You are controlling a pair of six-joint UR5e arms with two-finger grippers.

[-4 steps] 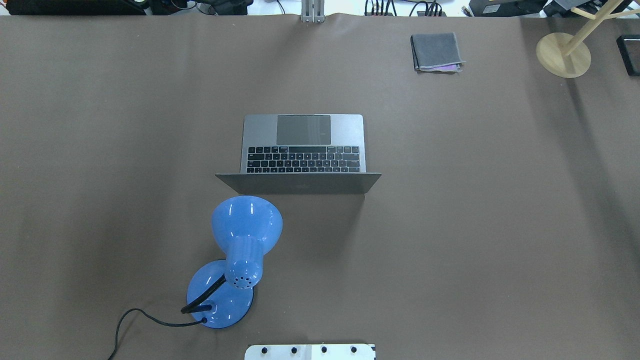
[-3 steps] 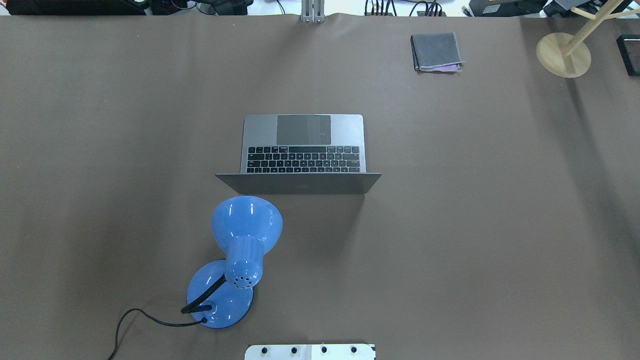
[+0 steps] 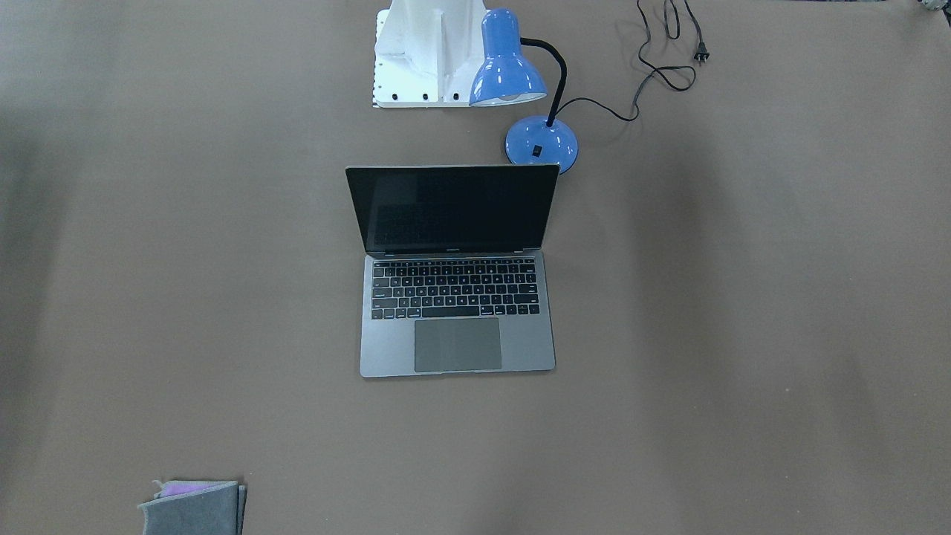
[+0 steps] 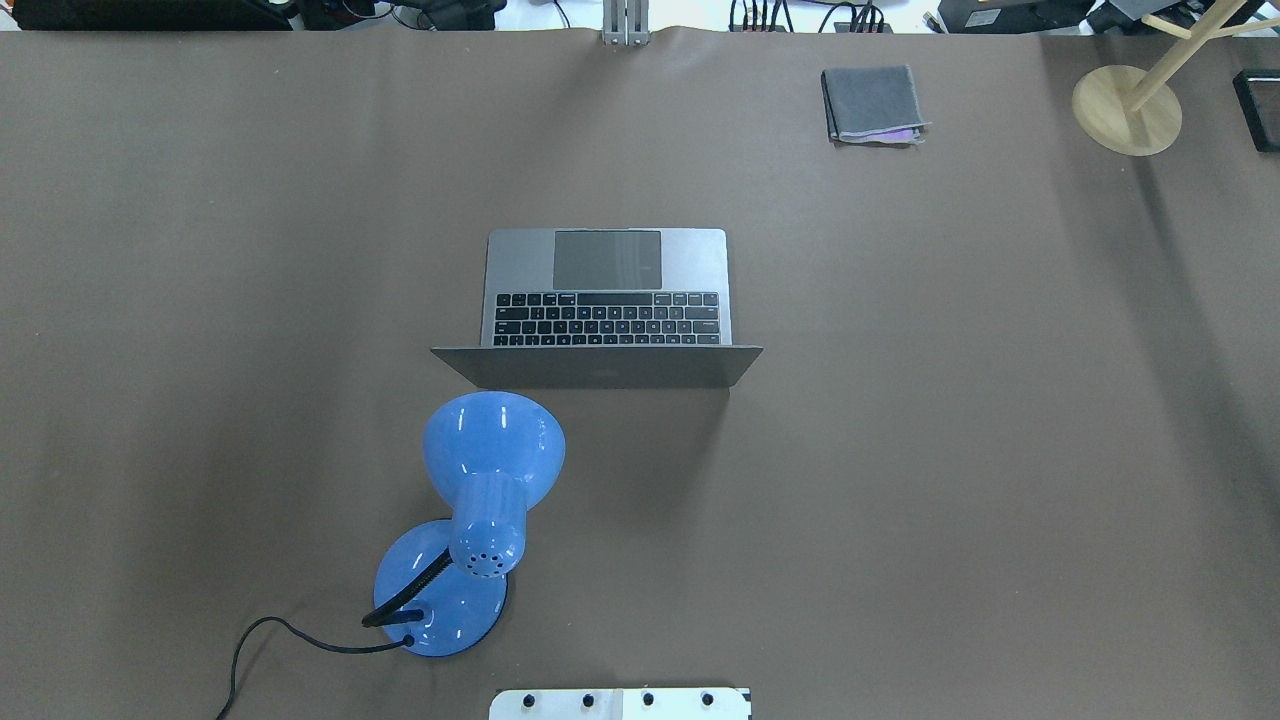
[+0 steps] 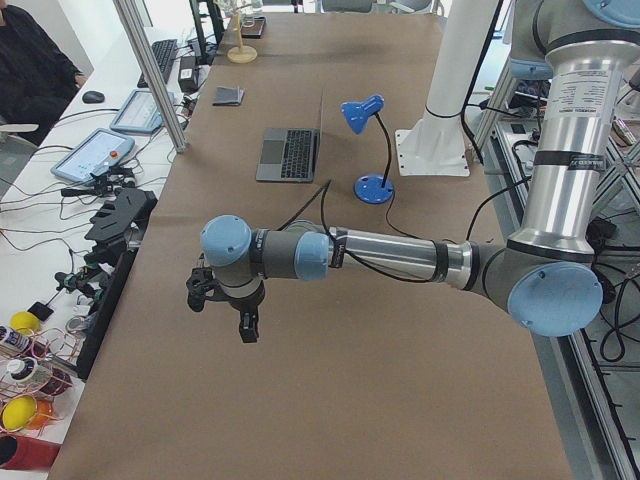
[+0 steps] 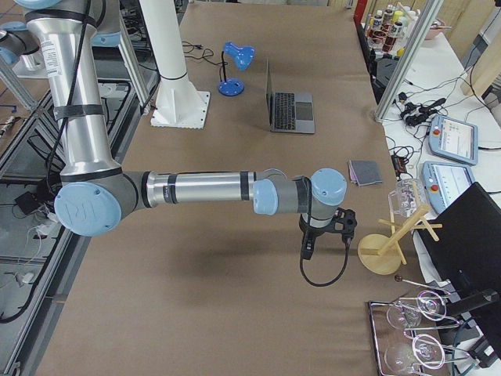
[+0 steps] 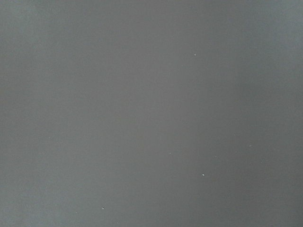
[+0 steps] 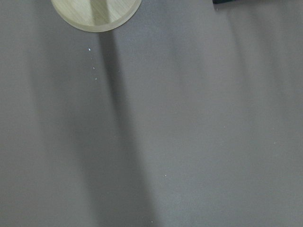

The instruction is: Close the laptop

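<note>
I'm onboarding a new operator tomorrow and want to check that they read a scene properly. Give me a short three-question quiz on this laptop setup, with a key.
1. True or false: the laptop already has its lid shut.
2. The laptop's screen faces: A) toward the robot; B) away from the robot, toward the operators' side; C) straight up.
3. Name the object that stands on the robot's side of the laptop, close behind its lid.

Key:
1. False; the lid stands open.
2. B.
3. The blue desk lamp.
</note>
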